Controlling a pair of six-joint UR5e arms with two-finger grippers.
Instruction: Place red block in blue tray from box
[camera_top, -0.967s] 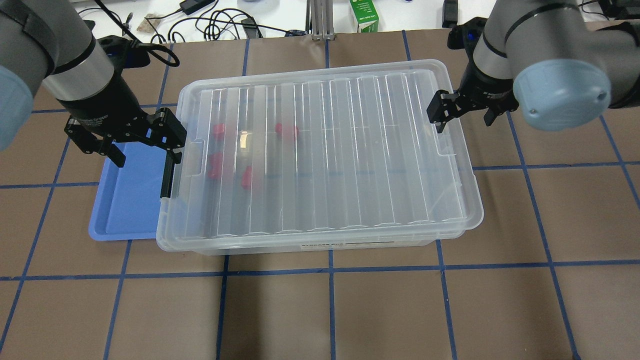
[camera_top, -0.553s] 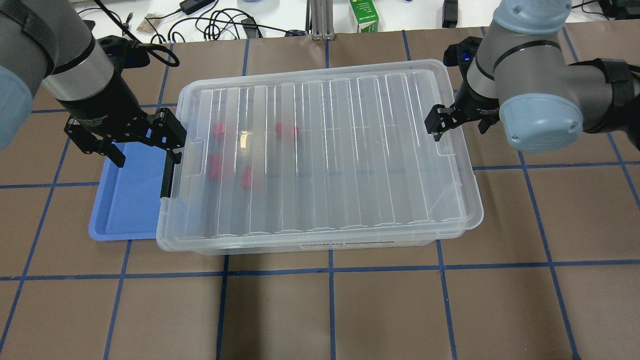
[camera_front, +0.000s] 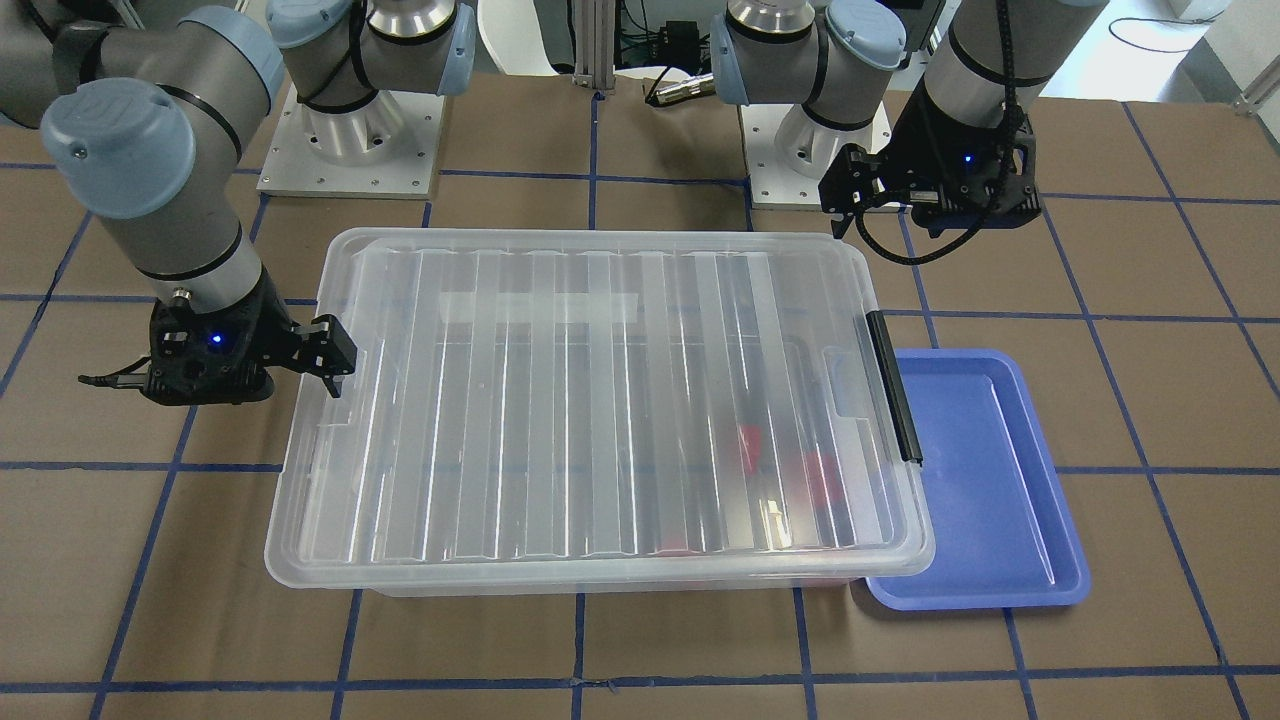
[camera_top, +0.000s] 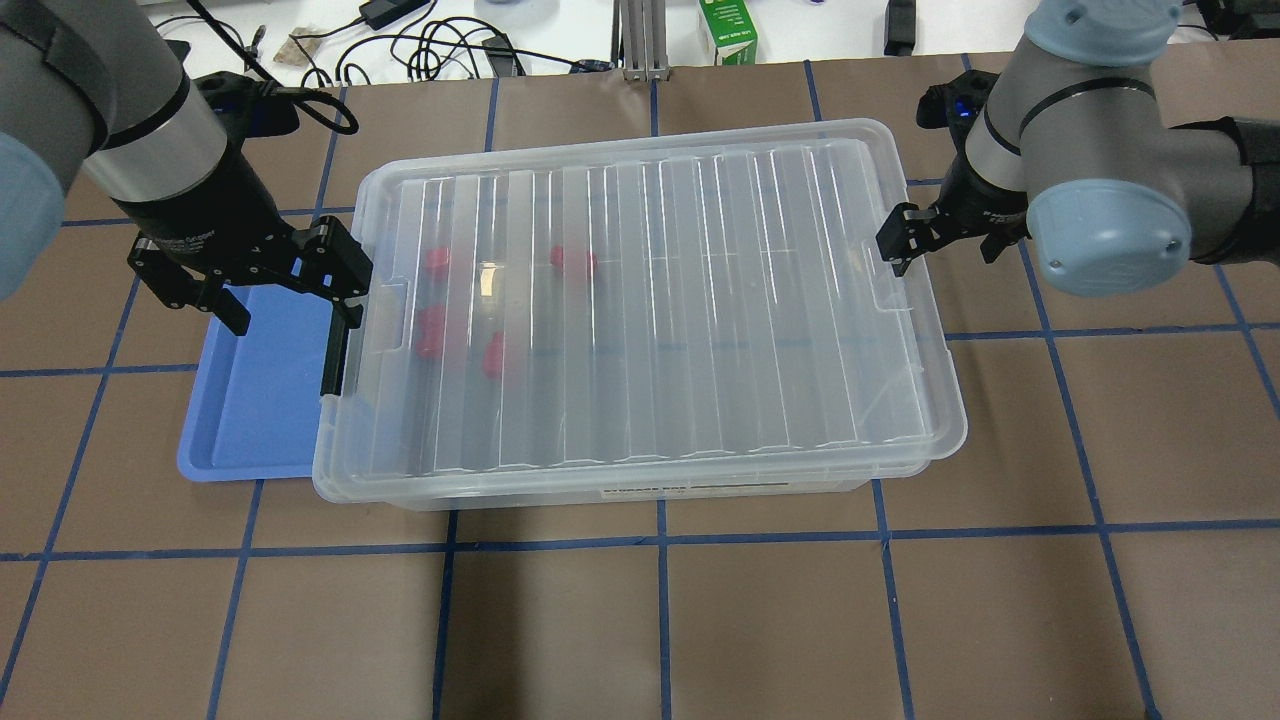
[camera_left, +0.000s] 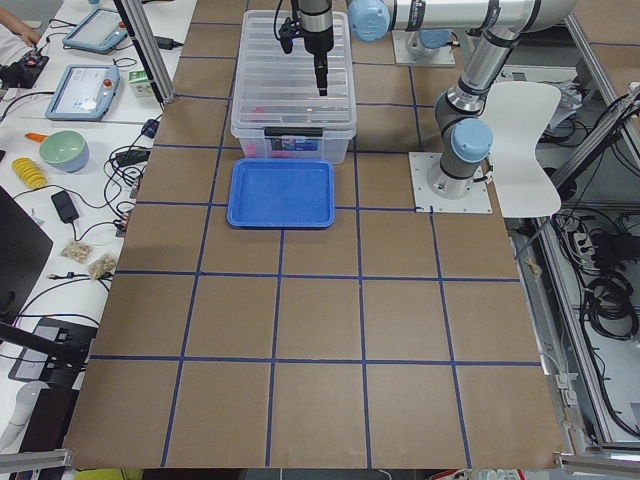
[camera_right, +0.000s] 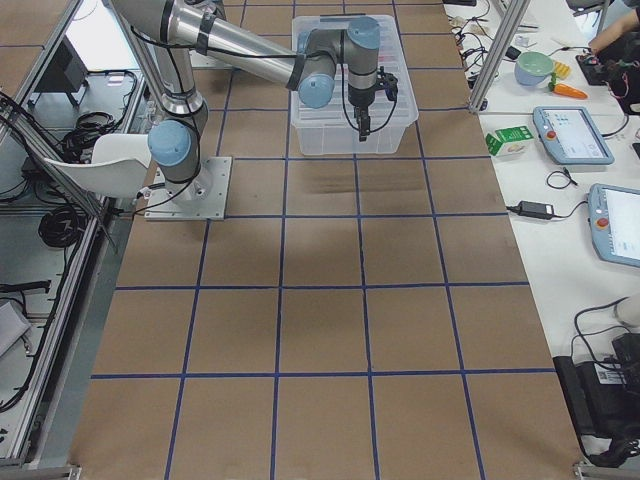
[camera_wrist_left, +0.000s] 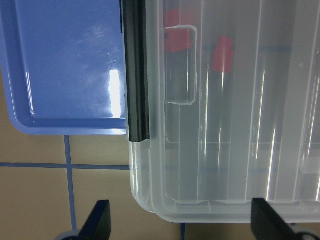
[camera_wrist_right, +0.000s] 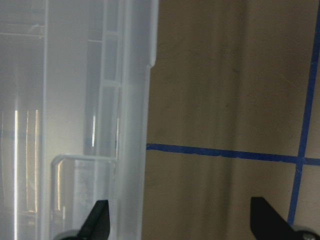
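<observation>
While the left jaws stay spread, the right jaws, also spread, have shifted outward over the box (camera_top: 640, 330) rim.

The brown table (camera_top: 660, 620) carries the box (camera_top: 700, 330) and blue tray (camera_top: 260, 400).

The left arm (camera_top: 140, 120) reaches in from the robot's left with its wrist pointing steeply down. The left gripper (camera_top: 290, 305) hangs with its two black fingers spread wide. The right arm (camera_top: 1100, 150) bends in from the opposite side, elbow joint raised. The right gripper (camera_top: 945, 245) also points down, its jaws wide apart.
</observation>
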